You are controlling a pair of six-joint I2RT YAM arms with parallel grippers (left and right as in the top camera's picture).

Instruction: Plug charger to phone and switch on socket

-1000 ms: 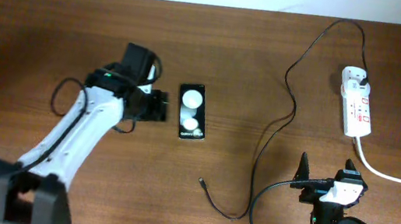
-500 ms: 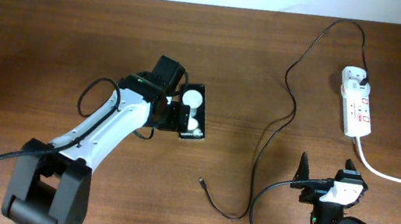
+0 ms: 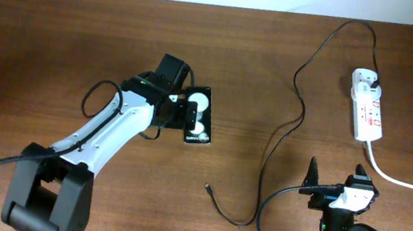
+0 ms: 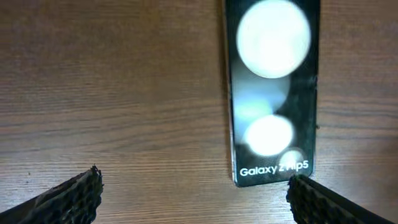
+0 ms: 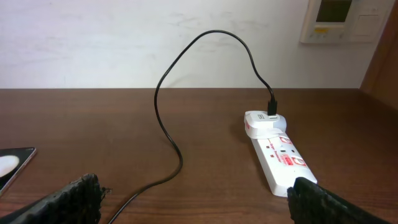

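Overhead first: the phone (image 3: 202,113) lies face up near the middle of the brown table (image 3: 39,35), with two white blobs on its screen. The left gripper (image 3: 180,117) hangs over its left edge and hides part of it; whether the gripper touches the phone cannot be told from here. The charger (image 3: 298,88) runs as a thin black cable from the far end of the socket (image 3: 369,110). It loops toward the far edge, then snakes down the table to its connector tip (image 3: 207,186), which lies loose on the wood, apart from the phone. The socket sits on the right side, its thick white cord (image 3: 407,183) trailing off to the right. The right gripper (image 3: 337,173) sits at the front right, well apart from socket and phone. Left wrist view: the jaws stand wide apart and hold nothing, and the phone's text end reaches down between them, close to the right-hand finger (image 4: 323,202). Right wrist view: those jaws also gape wide and empty, facing the socket, where the plug head (image 5: 271,104) sits in a white adapter (image 5: 261,123).
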